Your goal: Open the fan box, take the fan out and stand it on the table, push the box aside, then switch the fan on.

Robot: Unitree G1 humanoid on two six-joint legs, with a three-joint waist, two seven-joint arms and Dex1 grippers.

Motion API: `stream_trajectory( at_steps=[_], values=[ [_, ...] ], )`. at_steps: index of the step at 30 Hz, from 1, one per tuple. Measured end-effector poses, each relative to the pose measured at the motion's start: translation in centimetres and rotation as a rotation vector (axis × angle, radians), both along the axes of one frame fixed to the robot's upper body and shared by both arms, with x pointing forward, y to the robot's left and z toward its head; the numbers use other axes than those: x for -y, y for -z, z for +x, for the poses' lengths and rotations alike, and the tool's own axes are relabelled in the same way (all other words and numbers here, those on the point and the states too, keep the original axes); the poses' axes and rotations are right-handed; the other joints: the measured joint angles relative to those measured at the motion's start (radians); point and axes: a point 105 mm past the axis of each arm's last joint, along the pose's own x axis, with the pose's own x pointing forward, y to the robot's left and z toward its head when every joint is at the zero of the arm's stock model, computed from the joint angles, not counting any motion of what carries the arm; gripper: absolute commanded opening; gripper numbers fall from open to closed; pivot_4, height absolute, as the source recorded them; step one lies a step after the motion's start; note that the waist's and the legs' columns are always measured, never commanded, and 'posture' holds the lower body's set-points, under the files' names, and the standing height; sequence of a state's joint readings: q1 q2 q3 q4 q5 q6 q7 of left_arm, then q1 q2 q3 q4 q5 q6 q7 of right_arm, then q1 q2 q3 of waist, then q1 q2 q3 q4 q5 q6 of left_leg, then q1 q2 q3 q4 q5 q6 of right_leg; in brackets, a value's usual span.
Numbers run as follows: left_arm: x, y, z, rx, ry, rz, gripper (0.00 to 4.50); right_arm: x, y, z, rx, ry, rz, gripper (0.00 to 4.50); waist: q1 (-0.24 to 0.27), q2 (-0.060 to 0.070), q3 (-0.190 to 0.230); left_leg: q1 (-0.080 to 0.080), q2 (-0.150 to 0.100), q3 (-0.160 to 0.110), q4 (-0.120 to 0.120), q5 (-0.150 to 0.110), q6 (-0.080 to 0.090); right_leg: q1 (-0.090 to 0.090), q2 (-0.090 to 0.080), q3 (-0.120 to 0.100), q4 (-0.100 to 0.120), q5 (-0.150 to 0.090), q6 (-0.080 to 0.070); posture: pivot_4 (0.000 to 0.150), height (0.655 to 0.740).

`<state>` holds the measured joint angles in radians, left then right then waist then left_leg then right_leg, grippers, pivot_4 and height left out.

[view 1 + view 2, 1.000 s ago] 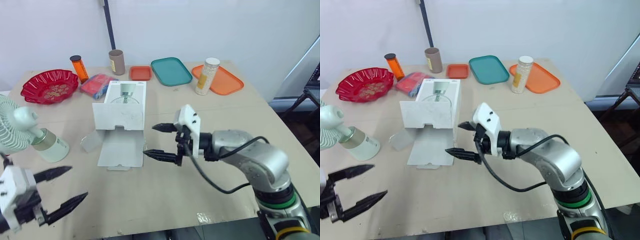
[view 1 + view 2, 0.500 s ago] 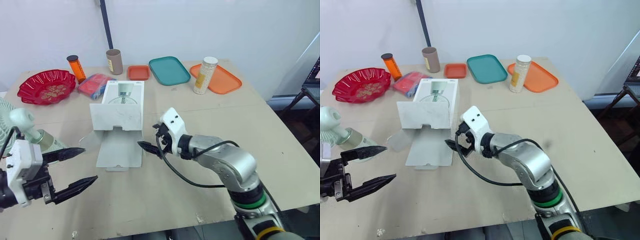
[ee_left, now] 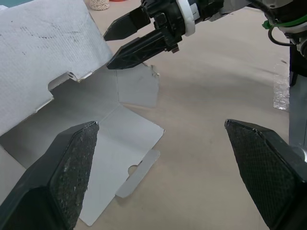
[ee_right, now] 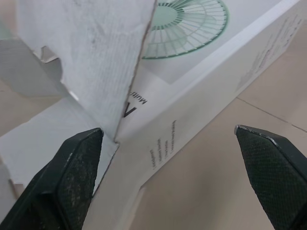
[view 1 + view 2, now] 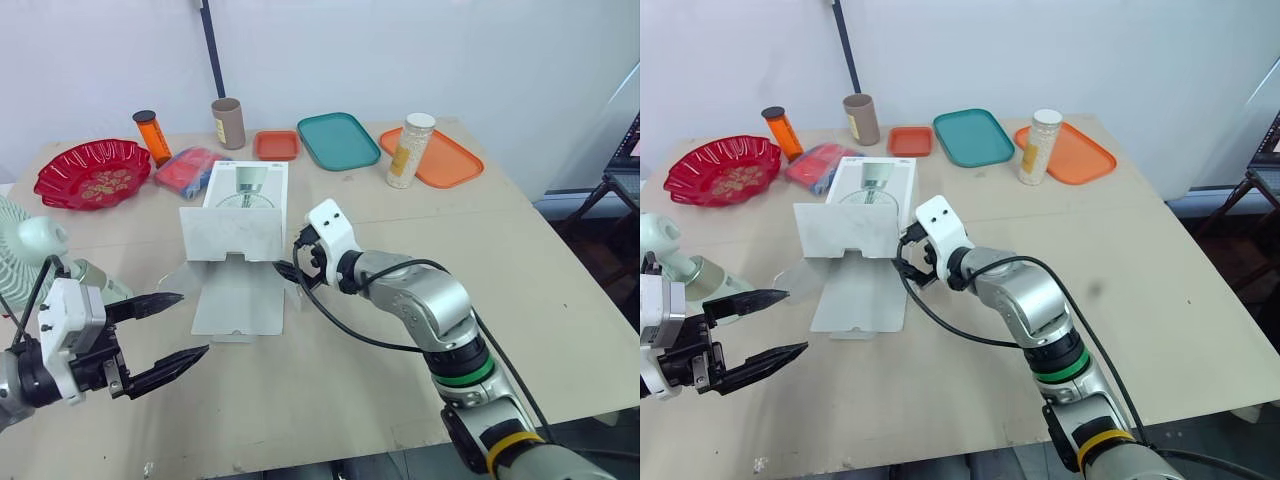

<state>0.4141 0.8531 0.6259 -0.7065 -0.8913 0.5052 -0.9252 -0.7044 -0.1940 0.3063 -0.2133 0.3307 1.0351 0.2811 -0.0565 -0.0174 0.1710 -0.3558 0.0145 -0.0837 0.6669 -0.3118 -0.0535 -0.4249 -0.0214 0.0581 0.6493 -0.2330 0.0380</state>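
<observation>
Pushing the fan box [image 5: 262, 200] aside should use low, flat contact; the right gripper [image 3: 107, 50], fingers apart, sits at its side; the left gripper [image 5: 192, 323] hangs open and empty.

Centre: white fan box [image 5: 245, 190] lying open on the worktop [image 5: 400, 330], its front flaps folded out toward the lower frame. The right gripper [image 5: 287, 272] is just beside the box's right edge. Lower left: left gripper [image 5: 190, 323], fingers spread. Left edge: fan [image 5: 35, 242], standing. Upper frame: red bowl [image 5: 85, 172], teal tray [image 5: 340, 140], orange tray [image 5: 450, 160] with a jar [image 5: 410, 150] at its left edge.
</observation>
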Motion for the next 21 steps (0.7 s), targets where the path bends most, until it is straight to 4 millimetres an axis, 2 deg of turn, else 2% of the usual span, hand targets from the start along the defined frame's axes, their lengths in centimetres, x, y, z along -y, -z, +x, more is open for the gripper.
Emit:
stream_trajectory(
  at_steps=[15,16,17,19,20,21],
  values=[
    [0.8,0.4,0.3,0.02,-0.026,-0.033,4.47,-0.6,1.3,1.4,0.025,0.045,-0.093,4.5,0.0,0.0,0.0,0.0,-0.001,0.0,0.0,0.0,0.0,0.0,-0.001,0.0,0.001,0.0,0.0,0.15,0.74],
    [0.9,0.5,0.4,0.021,-0.021,-0.035,4.5,-0.6,1.3,1.5,0.026,0.051,-0.098,3.96,0.0,0.0,0.0,0.0,-0.001,0.0,0.0,0.0,0.0,0.0,-0.001,0.0,0.001,0.0,0.0,0.15,0.74],
    [1.0,0.6,0.4,0.02,-0.017,-0.037,4.5,-0.7,1.3,1.5,0.027,0.051,-0.098,3.71,0.0,0.0,0.0,0.0,0.0,0.0,0.0,0.0,0.0,0.0,-0.001,0.0,0.001,0.0,0.0,0.15,0.74],
    [1.0,0.5,0.6,0.025,-0.016,-0.037,4.5,-0.7,1.3,1.6,0.03,0.062,-0.102,2.79,0.0,0.0,0.0,0.0,0.0,0.0,0.0,0.0,0.0,0.0,-0.001,0.0,0.001,0.0,0.0,0.15,0.74],
    [1.0,0.5,0.7,0.033,-0.018,-0.034,4.5,-0.7,1.3,1.7,0.032,0.07,-0.104,2.08,0.0,0.0,0.0,0.0,0.0,0.0,0.0,0.0,0.0,0.0,-0.001,0.0,0.001,0.001,0.0,0.15,0.74],
    [1.0,0.4,0.8,0.035,-0.018,-0.033,4.5,-0.7,1.3,1.7,0.033,0.073,-0.105,1.83,0.0,0.0,0.0,0.0,-0.001,0.0,0.0,0.0,0.0,0.0,-0.001,0.0,0.001,0.001,0.0,0.15,0.74]
  ],
)
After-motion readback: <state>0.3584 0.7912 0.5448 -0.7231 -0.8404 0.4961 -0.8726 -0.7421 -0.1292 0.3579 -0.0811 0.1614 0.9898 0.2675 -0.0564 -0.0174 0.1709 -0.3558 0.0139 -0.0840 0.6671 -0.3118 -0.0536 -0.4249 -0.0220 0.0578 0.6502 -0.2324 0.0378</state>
